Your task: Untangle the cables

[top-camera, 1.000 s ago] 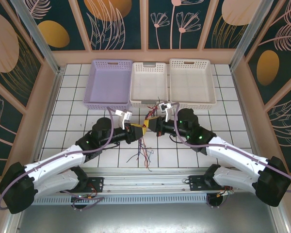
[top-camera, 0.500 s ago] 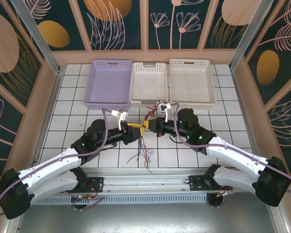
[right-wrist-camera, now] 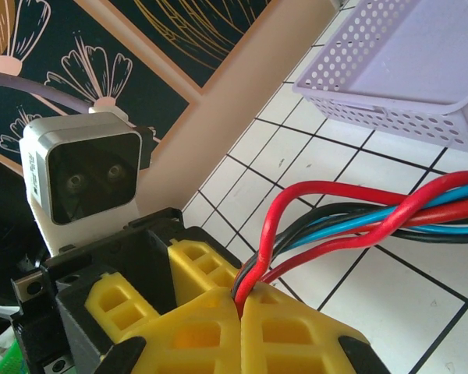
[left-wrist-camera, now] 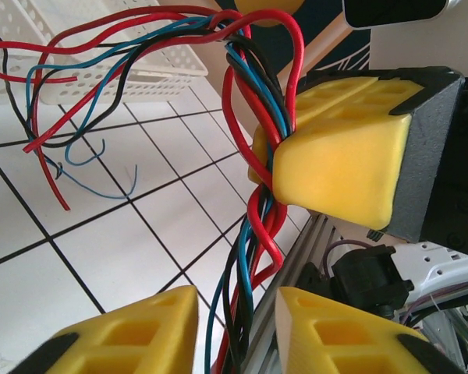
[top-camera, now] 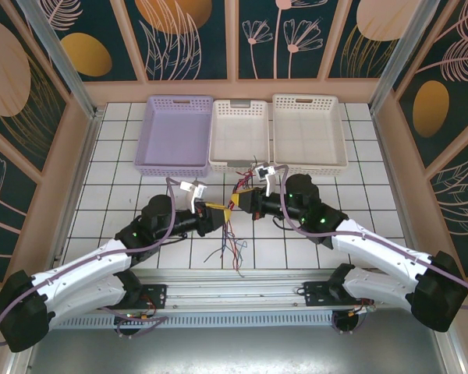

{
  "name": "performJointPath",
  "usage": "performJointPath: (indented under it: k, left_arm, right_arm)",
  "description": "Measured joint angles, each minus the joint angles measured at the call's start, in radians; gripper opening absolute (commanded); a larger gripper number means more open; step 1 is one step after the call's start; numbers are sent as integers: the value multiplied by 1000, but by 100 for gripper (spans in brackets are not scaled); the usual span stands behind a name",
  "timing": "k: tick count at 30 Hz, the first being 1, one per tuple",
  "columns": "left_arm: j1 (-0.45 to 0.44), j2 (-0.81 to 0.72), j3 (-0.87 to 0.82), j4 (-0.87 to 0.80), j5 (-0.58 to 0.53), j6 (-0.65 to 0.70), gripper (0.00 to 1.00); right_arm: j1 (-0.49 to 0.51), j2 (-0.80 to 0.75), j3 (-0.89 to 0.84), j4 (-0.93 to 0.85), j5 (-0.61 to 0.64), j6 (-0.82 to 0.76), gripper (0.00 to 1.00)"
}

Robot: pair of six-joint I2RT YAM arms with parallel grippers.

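the white tiled table (top-camera: 125,156) carries three baskets along its far edge: a purple basket (top-camera: 175,132) toward the far left corner, a middle white basket (top-camera: 238,132), and another white basket (top-camera: 308,132) on the right. the left arm (top-camera: 86,273) and right arm (top-camera: 374,249) reach in from the near edge and meet just in front of the middle basket.

the right gripper (right-wrist-camera: 242,312) is clamped tight, its yellow fingers pressed together on the cables (right-wrist-camera: 359,214). the left gripper (left-wrist-camera: 235,312) has its fingers apart, with the twisted red, blue and black bundle running loosely through the gap.

the cables (top-camera: 228,204) stretch between both grippers. loose ends (top-camera: 230,249) trail over the tiles toward the near edge, and others fan out toward the middle basket.
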Motion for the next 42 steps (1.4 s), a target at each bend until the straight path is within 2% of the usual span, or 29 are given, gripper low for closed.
performJointPath:
  k: [5, 9, 17, 18, 20, 22, 26, 42]
  left_arm:
    - [0, 0, 0, 2, 5, -3, 17]
    - [0, 0, -3, 19, 9, -11, 0]
    - [0, -11, -54, 105, 12, -40, 0]
    - [0, -18, -63, 116, 10, -45, 0]
    - [0, -36, -81, 136, 3, -56, 0]
    - [-2, -52, -92, 143, -4, -64, 0]
    - [-2, -65, -98, 148, -31, -75, 0]
    - [-2, -58, -98, 180, -64, -97, 0]
  right_arm:
    - [1, 0, 0, 0, -10, 0, 0]
    - [3, 0, 0, 1, -14, 0, 0]
    - [5, 0, -1, 2, -23, 3, 0]
    - [5, 0, -1, 2, -28, 4, 5]
    - [5, 0, -2, 5, -39, 11, 21]
    - [6, 0, -4, 14, -48, 12, 30]
    - [7, -21, -22, 39, -67, 12, 36]
    - [13, -34, -60, 80, -97, 11, 36]
